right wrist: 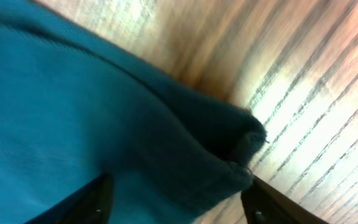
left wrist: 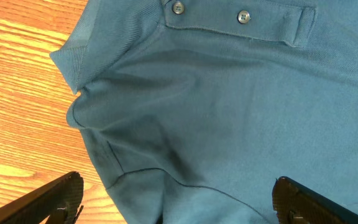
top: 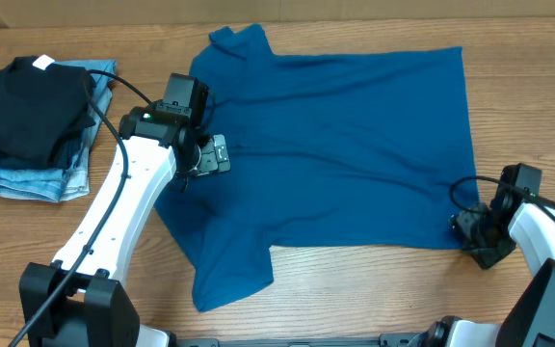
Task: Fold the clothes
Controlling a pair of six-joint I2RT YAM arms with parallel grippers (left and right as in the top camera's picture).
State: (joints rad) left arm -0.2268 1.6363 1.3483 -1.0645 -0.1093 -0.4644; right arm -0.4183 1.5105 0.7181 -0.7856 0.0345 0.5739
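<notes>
The teal-blue collared shirt [top: 335,145] lies spread flat on the wooden table, collar at the far left and one sleeve pointing toward the front. My left gripper [top: 205,159] is over the shirt's left edge near the shoulder. In the left wrist view its jaws [left wrist: 179,208] are wide open over the fabric [left wrist: 229,112], with the collar and two buttons beyond. My right gripper [top: 470,226] is at the shirt's front right corner. In the right wrist view its jaws [right wrist: 179,205] are open on either side of the bunched hem corner [right wrist: 229,149].
A folded black garment with a white tag [top: 27,106] lies on light-blue jeans [top: 27,178] at the far left of the table. Bare wood table [top: 374,289] shows along the front and right of the shirt.
</notes>
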